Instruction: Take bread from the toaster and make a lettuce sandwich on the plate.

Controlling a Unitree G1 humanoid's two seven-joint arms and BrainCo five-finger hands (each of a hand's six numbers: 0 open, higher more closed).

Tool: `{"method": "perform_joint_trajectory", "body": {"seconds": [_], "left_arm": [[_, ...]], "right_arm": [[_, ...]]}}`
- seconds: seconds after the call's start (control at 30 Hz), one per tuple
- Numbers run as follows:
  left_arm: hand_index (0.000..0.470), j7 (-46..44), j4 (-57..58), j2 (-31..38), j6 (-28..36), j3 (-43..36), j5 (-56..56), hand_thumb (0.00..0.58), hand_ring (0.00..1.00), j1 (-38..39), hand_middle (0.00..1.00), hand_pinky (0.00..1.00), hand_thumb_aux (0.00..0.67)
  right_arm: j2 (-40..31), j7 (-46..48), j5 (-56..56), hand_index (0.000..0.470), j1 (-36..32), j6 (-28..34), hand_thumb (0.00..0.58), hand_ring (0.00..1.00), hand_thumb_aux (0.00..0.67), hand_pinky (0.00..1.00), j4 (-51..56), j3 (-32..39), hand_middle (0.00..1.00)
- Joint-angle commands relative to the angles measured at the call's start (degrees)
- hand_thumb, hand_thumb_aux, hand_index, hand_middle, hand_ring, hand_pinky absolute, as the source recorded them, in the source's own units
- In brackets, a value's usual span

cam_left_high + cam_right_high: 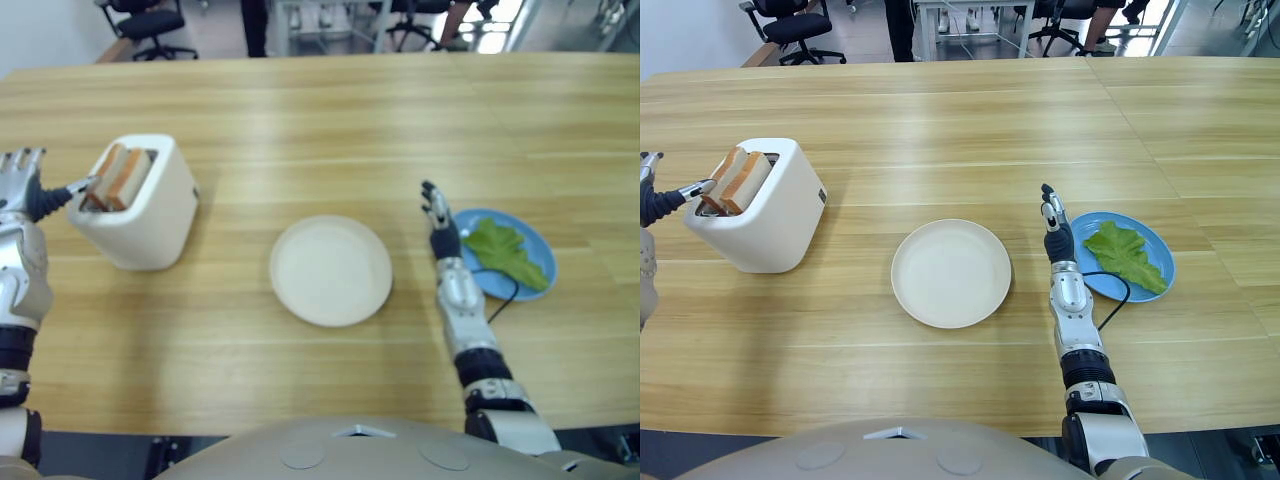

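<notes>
**tm_42:** Left eye view first, what's the robot got?

**benchrat:** The toaster (140,215) sits at the left of the frame on the table (300,120), with two slices of bread (118,177) sticking up out of its slot. The left hand (22,185) is at the left edge, level with the toaster top. It's spread and gripping nothing, with one finger (72,189) stretched out so its tip is right at the left slice. The plate (330,270) is in the middle of the frame, bare, well apart from the toaster.

**tm_42:** And the right eye view?

**benchrat:** Same layout. The right hand (1055,232) lies right of centre with its fingers straight and pointing toward the top of the frame, nothing in it. It's between the plate and the blue plate (1095,283), just beside the blue one's left rim. The lettuce (1125,254) lies flat on that blue plate. A thin black wire (1118,297) loops from the wrist over the blue rim. The bread's in the toaster here too, with the left hand's fingertip at its left side.
</notes>
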Motion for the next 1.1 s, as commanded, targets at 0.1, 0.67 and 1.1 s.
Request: {"method": "perform_joint_trajectory", "body": {"seconds": [0.1, 0.67, 1.1], "left_arm": [[0.0, -0.6, 0.4, 0.3, 1.2, -3.7, 1.6, 0.0, 0.0, 0.2, 0.0, 0.0, 0.0], [0.0, -0.1, 0.3, -1.5, 1.3, -9.3, 3.7, 0.0, 0.0, -0.2, 0.0, 0.0, 0.0], [0.46, 5.3, 0.0, -4.5, 0.7, -7.7, 0.3, 0.58, 1.0, -2.5, 1.0, 1.0, 0.67]], "right_arm": [[-0.2, 0.2, 0.2, 0.0, 0.2, 1.0, 0.0, 0.0, 0.0, 0.0, -0.3, 0.1, 0.0], [-0.2, 0.2, 0.3, 0.0, 0.8, 1.5, 0.0, 0.0, 0.0, 0.0, -0.6, -0.1, 0.0], [-0.1, 0.4, 0.2, 0.0, 1.3, 1.8, 0.0, 0.0, 0.0, 0.0, -0.9, 0.1, 0.0]]}}
